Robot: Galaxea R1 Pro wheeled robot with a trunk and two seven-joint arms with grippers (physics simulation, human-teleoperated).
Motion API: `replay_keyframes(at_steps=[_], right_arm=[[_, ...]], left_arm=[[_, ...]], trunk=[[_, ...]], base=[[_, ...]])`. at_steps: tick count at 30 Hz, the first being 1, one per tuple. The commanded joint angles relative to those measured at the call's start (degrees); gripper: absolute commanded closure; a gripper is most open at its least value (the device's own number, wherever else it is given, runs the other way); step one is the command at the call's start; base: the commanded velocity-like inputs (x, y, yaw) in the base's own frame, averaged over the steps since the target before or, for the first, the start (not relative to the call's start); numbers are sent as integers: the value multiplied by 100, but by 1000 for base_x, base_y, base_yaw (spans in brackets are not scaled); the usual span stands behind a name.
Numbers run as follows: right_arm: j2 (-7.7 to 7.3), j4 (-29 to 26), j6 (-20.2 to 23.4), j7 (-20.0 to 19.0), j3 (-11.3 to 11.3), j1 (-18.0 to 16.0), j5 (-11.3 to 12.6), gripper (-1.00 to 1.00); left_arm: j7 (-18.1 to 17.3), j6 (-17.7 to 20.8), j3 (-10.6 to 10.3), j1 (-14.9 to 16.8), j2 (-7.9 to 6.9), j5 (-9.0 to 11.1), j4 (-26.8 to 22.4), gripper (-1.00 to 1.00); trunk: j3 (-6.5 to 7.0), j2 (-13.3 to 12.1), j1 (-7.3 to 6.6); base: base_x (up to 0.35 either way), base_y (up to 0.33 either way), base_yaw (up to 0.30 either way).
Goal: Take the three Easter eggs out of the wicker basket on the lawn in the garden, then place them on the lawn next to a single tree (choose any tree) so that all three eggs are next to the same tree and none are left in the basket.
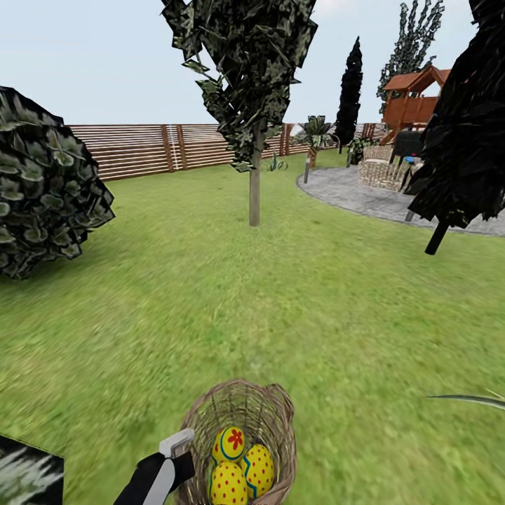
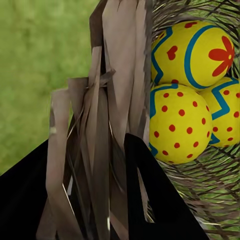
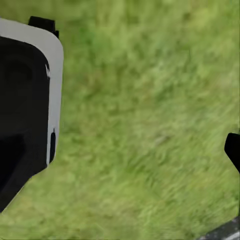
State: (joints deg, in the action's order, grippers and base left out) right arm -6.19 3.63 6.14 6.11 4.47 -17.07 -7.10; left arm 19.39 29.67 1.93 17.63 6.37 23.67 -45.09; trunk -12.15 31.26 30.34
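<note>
The brown wicker basket [image 1: 242, 410] is at the bottom of the head view, over the lawn [image 1: 210, 294]. Three yellow Easter eggs lie in it: a flower one [image 1: 231, 442], a red-dotted one [image 1: 228, 485] and a zigzag one [image 1: 260, 468]. My left gripper [image 1: 179, 449] is shut on the basket's rim. In the left wrist view, wicker strips [image 2: 107, 125] run between the black fingers [image 2: 155, 200], with the dotted egg [image 2: 180, 122], flower egg [image 2: 197, 52] and zigzag egg [image 2: 227, 112] close beside them. A tree [image 1: 254, 186] with a pale trunk stands ahead across the grass. The right wrist view looks down on grass, with a black gripper finger at each side.
A round leafy bush [image 1: 42, 182] stands at the left. A dark leaning tree [image 1: 459, 140] is at the right, beside a grey paved patio [image 1: 358, 193] with wicker furniture [image 1: 382, 172]. A wooden fence [image 1: 140, 149] and a playhouse [image 1: 414, 98] close the back. Grass lies between me and the tree.
</note>
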Motion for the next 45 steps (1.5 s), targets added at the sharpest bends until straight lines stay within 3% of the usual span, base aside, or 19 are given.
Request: replay_keyframes(at_steps=[1,7,12,45], right_arm=[[3,34,-6,14,63,130,-27,-100],[-6,20,-76,39,67,363,1,-100],[-3,-38,-704,36,59,371,8,-100],[-4,-38,-737,31,54,371,7,-100]], left_arm=[[38,13,10,3,5,76,-8,100],[38,13,10,3,6,76,-14,100],[38,14,10,3,13,76,-12,100],[38,20,3,3,22,155,-71,100]], trunk=[[-8,8,6],[-8,8,6],[-8,8,6],[-8,8,6]], base=[[333,0,0],[333,0,0],[333,0,0],[333,-5,0]])
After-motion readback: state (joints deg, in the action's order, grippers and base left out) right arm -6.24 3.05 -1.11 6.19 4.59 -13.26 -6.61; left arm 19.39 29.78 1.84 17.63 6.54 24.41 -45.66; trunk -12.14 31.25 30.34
